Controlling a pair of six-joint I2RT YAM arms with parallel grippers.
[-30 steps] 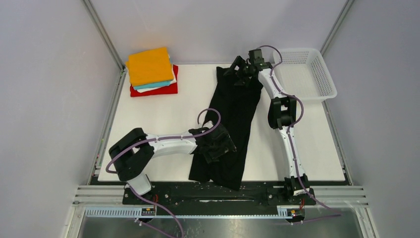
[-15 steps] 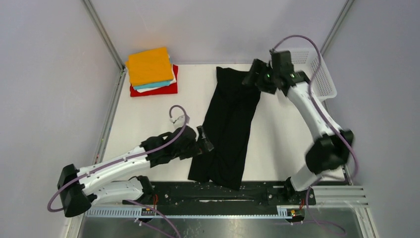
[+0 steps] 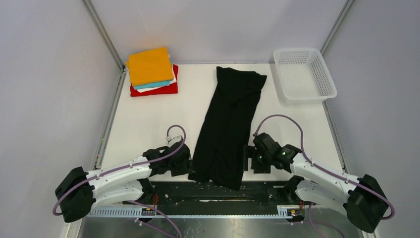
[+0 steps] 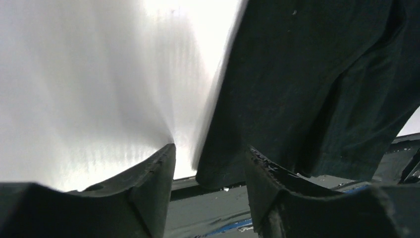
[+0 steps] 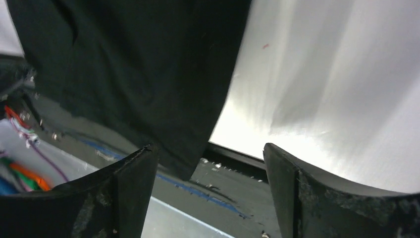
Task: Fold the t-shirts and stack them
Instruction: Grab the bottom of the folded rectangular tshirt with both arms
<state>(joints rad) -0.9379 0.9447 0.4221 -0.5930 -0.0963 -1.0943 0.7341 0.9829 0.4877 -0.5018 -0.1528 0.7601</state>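
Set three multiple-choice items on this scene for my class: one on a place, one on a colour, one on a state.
1. Where on the table is the white basket? A near left corner; B centre; C far right corner.
2. Which colour tops the folded stack? A red; B orange; C black.
3. On the right gripper, the jaws stand: A apart, at the black shirt's near corner; B shut on the basket; C shut on nothing.
Key: 1 C, the top view shows it at the far right edge. 2 B, the orange shirt lies uppermost. 3 A, the wrist view shows both fingers wide apart with the shirt corner between them.
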